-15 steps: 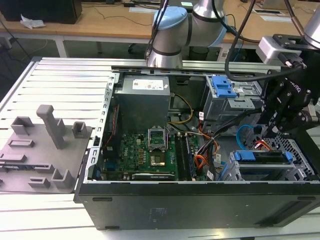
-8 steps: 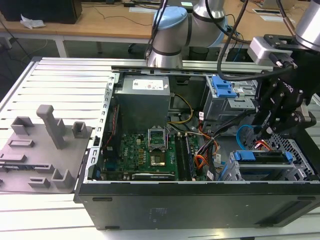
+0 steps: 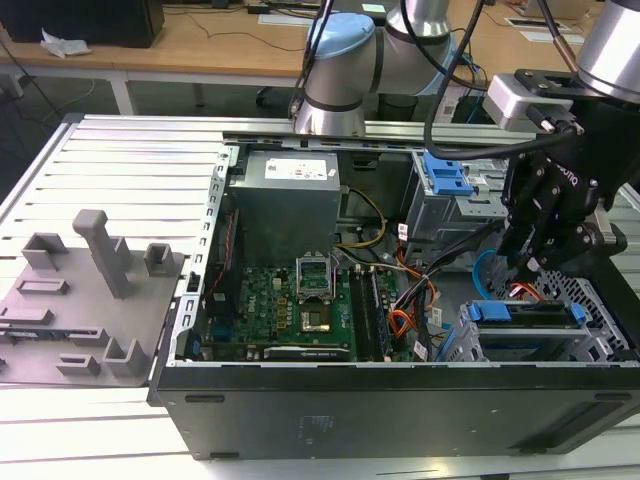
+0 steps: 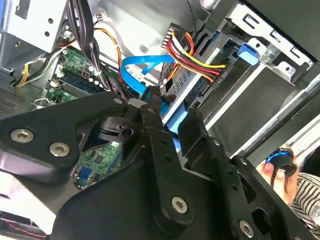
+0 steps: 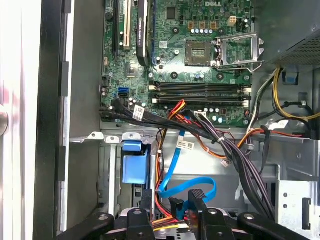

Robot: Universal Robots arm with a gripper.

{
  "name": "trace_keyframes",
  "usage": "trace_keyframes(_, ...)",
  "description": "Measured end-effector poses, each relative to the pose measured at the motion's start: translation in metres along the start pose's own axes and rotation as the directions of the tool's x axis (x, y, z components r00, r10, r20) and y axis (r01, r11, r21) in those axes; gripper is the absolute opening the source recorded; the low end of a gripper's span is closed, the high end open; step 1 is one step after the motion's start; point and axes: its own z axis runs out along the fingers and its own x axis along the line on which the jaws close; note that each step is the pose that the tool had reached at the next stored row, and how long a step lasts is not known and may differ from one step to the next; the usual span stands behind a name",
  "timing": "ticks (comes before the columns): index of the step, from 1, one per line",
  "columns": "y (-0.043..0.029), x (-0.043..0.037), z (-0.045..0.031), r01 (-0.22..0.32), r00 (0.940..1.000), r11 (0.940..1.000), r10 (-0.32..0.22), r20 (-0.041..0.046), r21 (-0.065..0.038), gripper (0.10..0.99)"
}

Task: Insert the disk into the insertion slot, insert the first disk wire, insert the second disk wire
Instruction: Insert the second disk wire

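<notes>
The disk [image 3: 527, 316] lies in its blue carrier inside the insertion slot [image 3: 592, 300], a low grey perforated cage at the exterior view's right end of the case. My gripper [image 3: 528, 262] hangs just above the disk's rear edge. In both wrist views the fingers [image 5: 145, 199] stand apart, so the gripper [image 5: 171, 200] is open. The black plug of the second disk wire [image 5: 200, 183], a light-blue loop, sits between them at the disk's back. A red, yellow and black wire bundle [image 4: 197, 62] runs into the disk [image 4: 186, 84] beside it. The blue carrier [image 4: 172, 122] shows through the finger gap.
The motherboard [image 3: 290, 300] covers part of the case floor, with an orange cable [image 3: 400, 322] and black harnesses [image 5: 220, 142] crossing towards the drive bays. A taller cage with a blue latch [image 3: 445, 178] stands behind. A person's hand [image 4: 280, 170] shows beyond the case. A grey fixture [image 3: 85, 300] lies outside.
</notes>
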Motion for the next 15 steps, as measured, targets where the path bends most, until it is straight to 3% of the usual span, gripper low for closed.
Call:
trace_keyframes(1, 0.0, 0.0, 0.0, 0.0, 1.0, 1.0, 0.0, 0.0003, 0.0, 0.408)
trace_keyframes(3, 0.0, 0.0, 0.0, 0.0, 1.0, 1.0, 0.0, 0.0007, 0.0, 0.278)
trace_keyframes(4, 0.0, 0.0, 0.0, 0.0, 1.0, 1.0, 0.0, 0.001, 0.0, 0.165)
trace_keyframes(7, 0.0, 0.0005, -0.0001, 0.0, 1.0, 1.0, 0.0, 0.0014, 0.0, 0.161)
trace_keyframes(9, 0.0, 0.0065, 0.0003, 0.0, 1.0, 1.0, 0.0, 0.0017, 0.0, 0.161)
trace_keyframes(12, -0.0002, 0.0238, 0.0019, 0.0, 1.0, 1.0, 0.0, 0.0016, 0.0, 0.161)
trace_keyframes(15, -0.0024, 0.0284, 0.0075, -0.002, 1.0, 1.0, 0.002, 0.0017, 0.0, 0.161)
